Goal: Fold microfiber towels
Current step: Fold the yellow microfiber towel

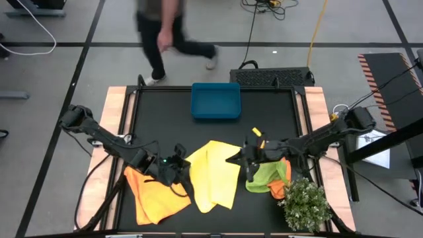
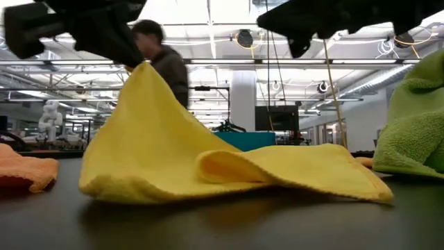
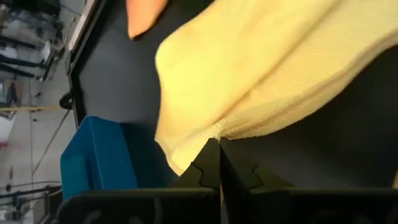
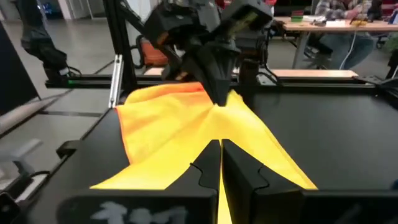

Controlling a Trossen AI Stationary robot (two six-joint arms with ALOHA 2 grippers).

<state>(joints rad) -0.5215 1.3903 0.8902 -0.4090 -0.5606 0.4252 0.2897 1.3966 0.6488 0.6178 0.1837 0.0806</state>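
Observation:
A pale yellow towel [image 1: 215, 175] lies mid-table, its left part raised into a peak [image 2: 142, 69]. My left gripper [image 1: 183, 166] is shut on that part. My right gripper [image 1: 236, 158] hovers shut just right of the yellow towel, above the table [image 2: 298, 38], with nothing in it. Under my left arm an orange towel [image 1: 152, 198] lies flat on the table. A crumpled lime green towel [image 1: 264, 177] rests on another orange one [image 1: 277, 190] at the right. My left gripper pinches the yellow towel's hemmed edge [image 3: 214, 132], close to a corner, between its two shut fingers. The fingers slant down from the table's left. The pinched part is lifted clear, and the cloth slopes down slack from it onto the table [image 2: 277, 173].
A teal tray [image 1: 216, 100] stands at the table's far middle. A bushy green plant [image 1: 305, 205] sits at the near right corner. A person [image 1: 165, 39] walks on the floor beyond the far edge.

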